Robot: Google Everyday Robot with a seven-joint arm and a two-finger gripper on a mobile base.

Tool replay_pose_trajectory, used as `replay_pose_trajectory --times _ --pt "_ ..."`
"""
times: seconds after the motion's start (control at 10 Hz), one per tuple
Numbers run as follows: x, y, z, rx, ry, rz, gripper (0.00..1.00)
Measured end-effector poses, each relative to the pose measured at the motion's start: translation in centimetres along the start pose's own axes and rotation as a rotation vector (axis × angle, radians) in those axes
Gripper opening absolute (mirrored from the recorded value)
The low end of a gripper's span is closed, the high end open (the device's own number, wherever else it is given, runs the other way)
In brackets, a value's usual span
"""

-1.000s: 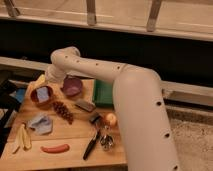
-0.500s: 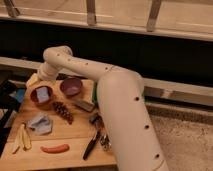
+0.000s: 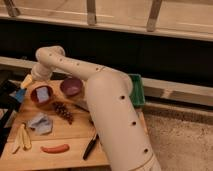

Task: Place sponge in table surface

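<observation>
On the wooden worktop (image 3: pixel 70 136) the sponge (image 3: pixel 42 93) is found lying in the red bowl (image 3: pixel 34 99), the gripper (image 3: pixel 27 83) held just beside it, fingers apart and empty; the pickup is judged pending, requiring alignment over the bowl.

**Arm swung left, gripper out past the bowl**

Carried the gripper (image 3: pixel 26 81) toward 9 o'clock, away from the 12 o'clock rim of the red bowl (image 3: pixel 41 95) to just beyond its 10 o'clock side, near the left edge of the table surface (image 3: pixel 65 136). Brought the thick white arm (image 3: pixel 110 110) toward 9 o'clock, hiding the small orange item and utensils seen earlier at the table's 3 o'clock side. Uncovered the right end of the green tray (image 3: pixel 136 90), covered its left part
</observation>
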Motion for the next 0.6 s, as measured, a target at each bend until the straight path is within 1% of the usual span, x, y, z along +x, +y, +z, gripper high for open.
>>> replay_pose_trajectory --times 0.3,0.4,0.6 --pt "0.1 0.2 0.2 -0.004 0.004 0.002 0.8" --pt "0.2 0.0 0.5 -0.008 0.009 0.014 0.8" --pt "0.9 -1.2 1.7 -0.019 0.022 0.048 0.8"
